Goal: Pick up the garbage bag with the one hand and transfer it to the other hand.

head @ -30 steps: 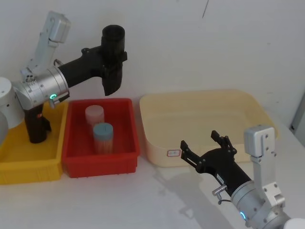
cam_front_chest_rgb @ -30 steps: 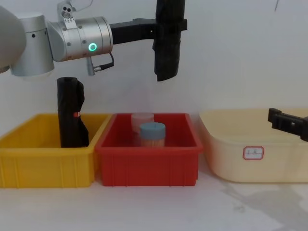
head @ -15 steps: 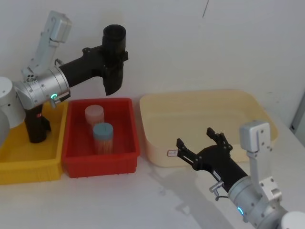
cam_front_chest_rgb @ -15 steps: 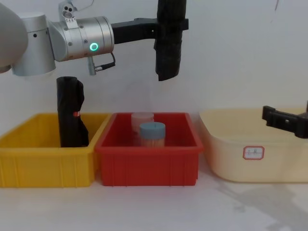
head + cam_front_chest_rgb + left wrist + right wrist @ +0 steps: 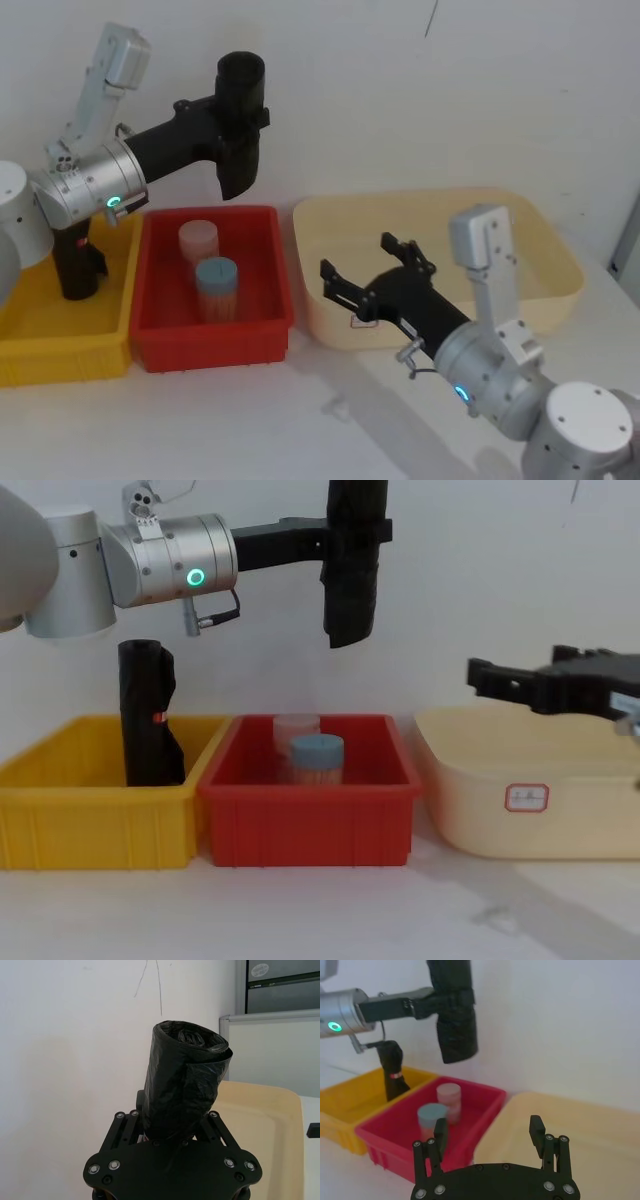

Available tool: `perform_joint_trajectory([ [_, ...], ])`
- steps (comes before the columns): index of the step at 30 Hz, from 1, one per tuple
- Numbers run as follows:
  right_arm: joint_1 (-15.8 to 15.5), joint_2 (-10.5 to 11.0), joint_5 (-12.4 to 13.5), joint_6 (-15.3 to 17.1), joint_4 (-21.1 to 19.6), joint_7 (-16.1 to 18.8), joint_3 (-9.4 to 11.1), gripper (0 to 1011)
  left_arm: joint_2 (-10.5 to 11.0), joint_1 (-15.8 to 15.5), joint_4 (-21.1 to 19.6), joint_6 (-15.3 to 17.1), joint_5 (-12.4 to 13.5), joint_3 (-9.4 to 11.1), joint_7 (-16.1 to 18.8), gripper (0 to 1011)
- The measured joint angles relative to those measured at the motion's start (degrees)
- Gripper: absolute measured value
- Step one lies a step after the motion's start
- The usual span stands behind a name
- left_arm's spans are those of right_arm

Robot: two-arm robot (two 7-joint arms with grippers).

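1. Two grippers show. The left gripper (image 5: 238, 128), on the arm with the green ring, is clenched round the garbage bag (image 5: 241, 74). It holds the bag upright in the air, high above the far edge of the red bin (image 5: 210, 345).
2. In the chest view the bag (image 5: 350, 605) hangs with its lower end well above the bins, and the left gripper (image 5: 355, 532) clasps its upper half. In the left wrist view the roll (image 5: 185, 1075) stands between the fingers (image 5: 125, 1127), which press on both its sides.
3. The right gripper (image 5: 357, 256), on the arm with the blue ring, has its jaws spread wide with nothing between them. It hovers over the near left part of the cream tub (image 5: 540, 225), lower than the bag and well apart from it. Its fingers (image 5: 536, 1127) point towards the bag.
4. Counted: two black rolls, the held one and a second black roll (image 5: 145, 720). The second stands upright in the yellow bin (image 5: 60, 360) and has a small red mark on its side.
5. Three containers sit in a row: yellow, red and cream.
6. Two jars stand in the red bin, a pale pink jar (image 5: 198, 240) behind a blue-lidded jar (image 5: 216, 285), just beside each other.
7. The tub carries one small red-edged label (image 5: 527, 798).
8. Everything rests on a white table (image 5: 200, 430) against a plain white wall (image 5: 450, 100).
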Motion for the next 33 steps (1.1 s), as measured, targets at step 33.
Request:
perform_joint_trajectory([
  [33,12.6,-8.9,-4.1,0.5,11.2,1.0,-5.0,1001,-0.1,-0.1,0.1,-0.1,0.0,0.0,0.0,403],
])
